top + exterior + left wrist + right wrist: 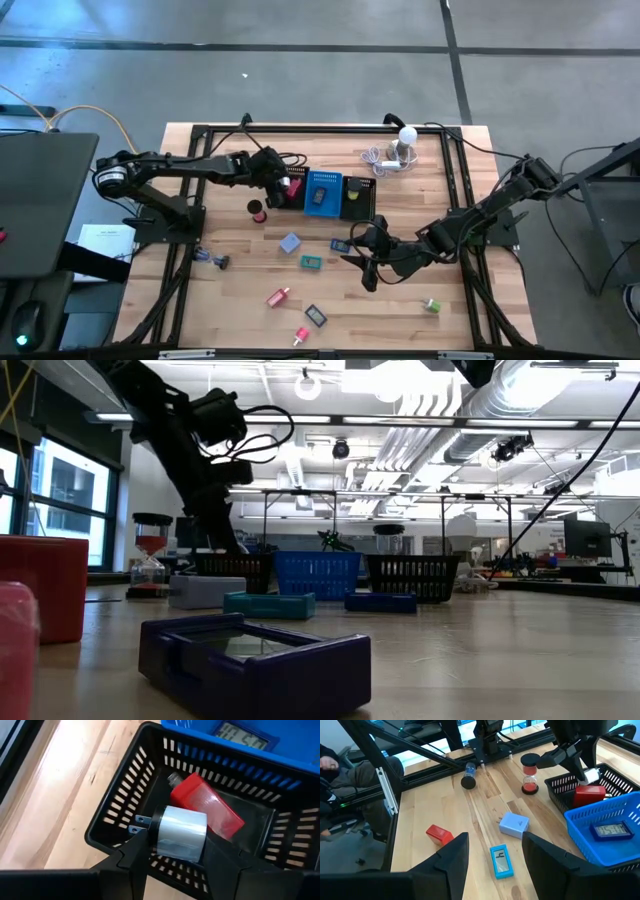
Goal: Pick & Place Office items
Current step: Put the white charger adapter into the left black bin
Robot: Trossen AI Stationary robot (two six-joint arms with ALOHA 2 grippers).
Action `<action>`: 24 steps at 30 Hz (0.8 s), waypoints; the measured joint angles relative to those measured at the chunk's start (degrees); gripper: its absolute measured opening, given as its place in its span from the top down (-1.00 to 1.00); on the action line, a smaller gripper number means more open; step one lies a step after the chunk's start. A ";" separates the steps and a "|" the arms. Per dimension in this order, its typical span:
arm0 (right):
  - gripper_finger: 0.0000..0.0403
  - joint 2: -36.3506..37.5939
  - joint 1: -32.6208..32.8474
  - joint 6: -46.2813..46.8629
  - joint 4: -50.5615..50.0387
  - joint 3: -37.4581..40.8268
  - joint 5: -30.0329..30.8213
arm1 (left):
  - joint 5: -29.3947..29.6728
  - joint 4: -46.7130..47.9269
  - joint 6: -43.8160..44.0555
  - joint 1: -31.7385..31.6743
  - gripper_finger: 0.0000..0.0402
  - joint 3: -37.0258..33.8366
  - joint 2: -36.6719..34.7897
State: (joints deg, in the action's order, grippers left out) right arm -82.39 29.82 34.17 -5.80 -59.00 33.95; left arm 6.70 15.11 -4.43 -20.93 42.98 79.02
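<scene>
Left gripper (175,851) holds one white plug (178,831).

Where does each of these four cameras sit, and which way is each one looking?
High view: above the table, looking straight down; both arms show.
Low view: at tabletop height, looking level across; one arm shows above the trays.
Left wrist view: on the left arm, looking into the black basket; the left end effector holds a white plug adapter.
Right wrist view: on the right arm, looking across the table; the right end effector stands open.
Shared: the red item in that basket also shows in the right wrist view.
</scene>
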 joint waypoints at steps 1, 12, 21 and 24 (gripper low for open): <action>0.14 0.00 0.00 0.01 0.00 0.00 0.00 | -0.06 0.00 0.33 -0.02 0.28 0.00 0.00; 0.14 0.00 0.00 0.04 0.00 0.00 -0.02 | -0.02 -0.11 1.28 -0.02 0.14 0.00 0.00; 0.14 0.00 0.07 0.04 0.04 0.00 -0.04 | 1.07 -0.02 0.74 0.26 0.15 0.00 1.79; 0.14 0.00 0.07 0.05 0.11 0.00 -0.07 | 1.35 -0.11 -0.06 0.56 0.15 -0.02 2.80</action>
State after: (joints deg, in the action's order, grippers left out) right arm -82.39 29.89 34.22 -5.69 -59.00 33.89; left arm 8.05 15.00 -4.49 -20.37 42.96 81.83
